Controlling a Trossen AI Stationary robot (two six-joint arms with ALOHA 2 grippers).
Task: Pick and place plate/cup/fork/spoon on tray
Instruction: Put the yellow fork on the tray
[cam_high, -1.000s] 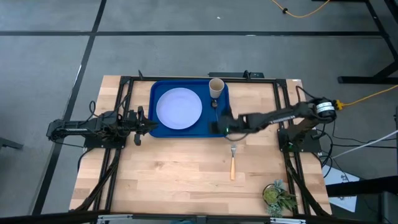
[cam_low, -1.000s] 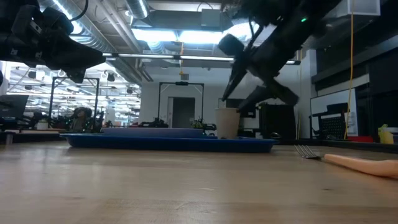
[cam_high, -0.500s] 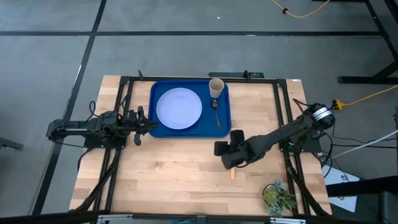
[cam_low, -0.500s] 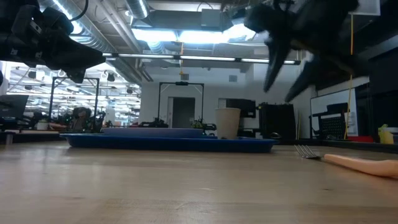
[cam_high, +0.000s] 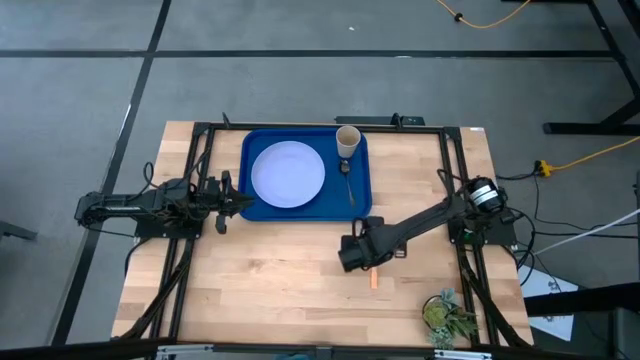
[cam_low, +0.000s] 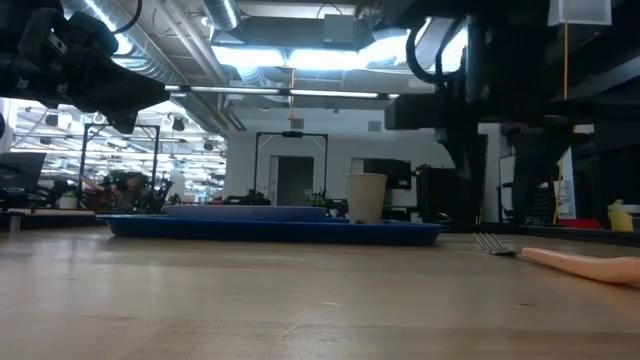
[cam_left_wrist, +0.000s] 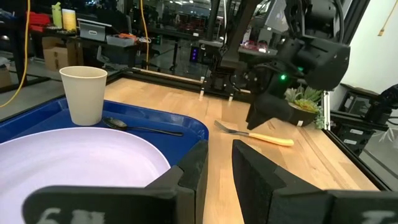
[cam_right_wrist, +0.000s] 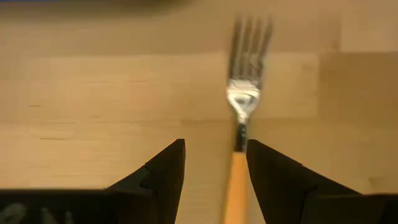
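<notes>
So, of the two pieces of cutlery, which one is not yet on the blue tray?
The fork, with the light wooden handle: it lies on the bare table, below the right pincer. The dark spoon already lies in the tray, near the cup.

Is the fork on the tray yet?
No, the fork lies on the bare wooden table beside the blue tray, under the right gripper.

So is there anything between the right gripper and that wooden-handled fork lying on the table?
Nothing visible. The right gripper hangs open directly over the wooden-handled fork with silver tines, which lies alone on the bare light wooden table, off the deep-blue rectangular tray.
</notes>
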